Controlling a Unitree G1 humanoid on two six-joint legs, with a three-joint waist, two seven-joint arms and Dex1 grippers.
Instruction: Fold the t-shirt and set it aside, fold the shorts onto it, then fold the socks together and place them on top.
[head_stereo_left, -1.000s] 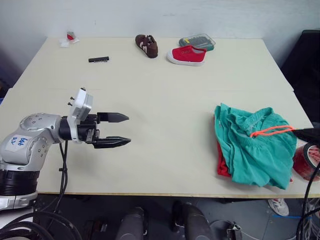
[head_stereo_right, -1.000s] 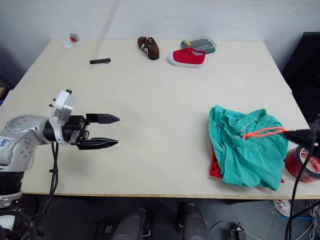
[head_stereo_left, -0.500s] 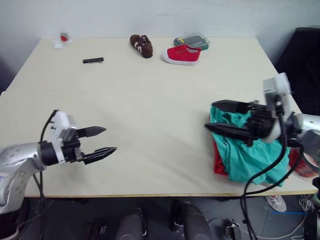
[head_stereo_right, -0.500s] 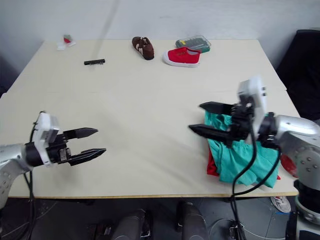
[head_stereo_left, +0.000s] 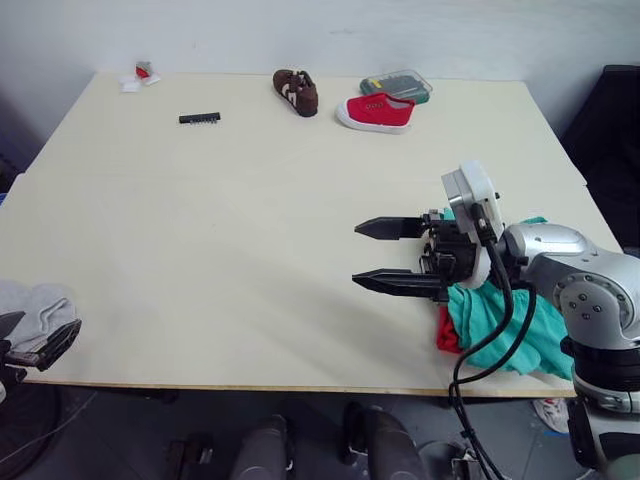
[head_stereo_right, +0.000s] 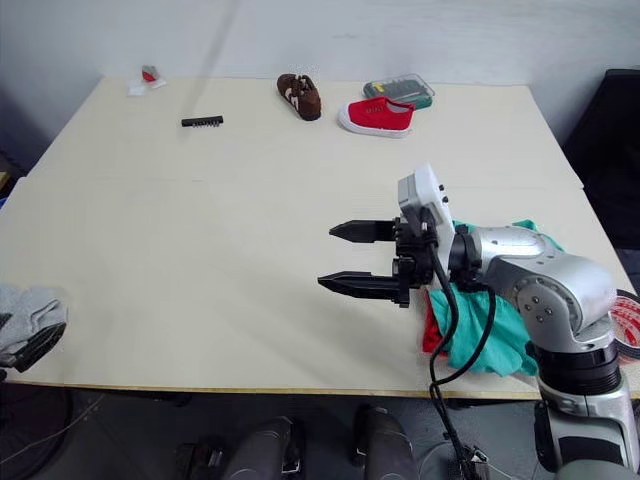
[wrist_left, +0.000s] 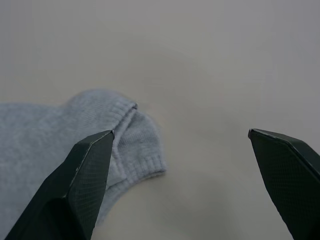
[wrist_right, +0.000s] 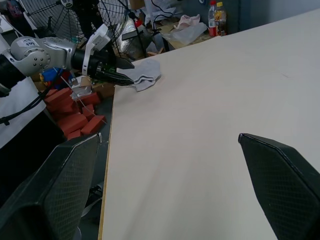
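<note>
Socks (wrist_left: 60, 135) are lying at the counter's (head_stereo_left: 230, 220) near left corner, cuffs toward the centre; left gripper (wrist_left: 185, 185) is hovering over them, fingers wide. Shorts (head_stereo_left: 515, 325) are sitting on the t-shirt (head_stereo_left: 447, 335) near the right edge. Right gripper (head_stereo_left: 385, 256) is gaping, empty.

Table (head_stereo_left: 250, 220): shorts (head_stereo_left: 520, 325) lying over t-shirt (head_stereo_left: 446, 338) at near right edge. Socks (head_stereo_left: 35, 310) lying at near left edge. 2 shoes (head_stereo_left: 294, 90) (head_stereo_left: 377, 110) sitting side by side at far edge, case (head_stereo_left: 396, 84) sitting behind right one. Bit strip (head_stereo_left: 199, 118) lying far left. Tape roll (head_stereo_right: 627, 322) sitting right of shorts.
</note>
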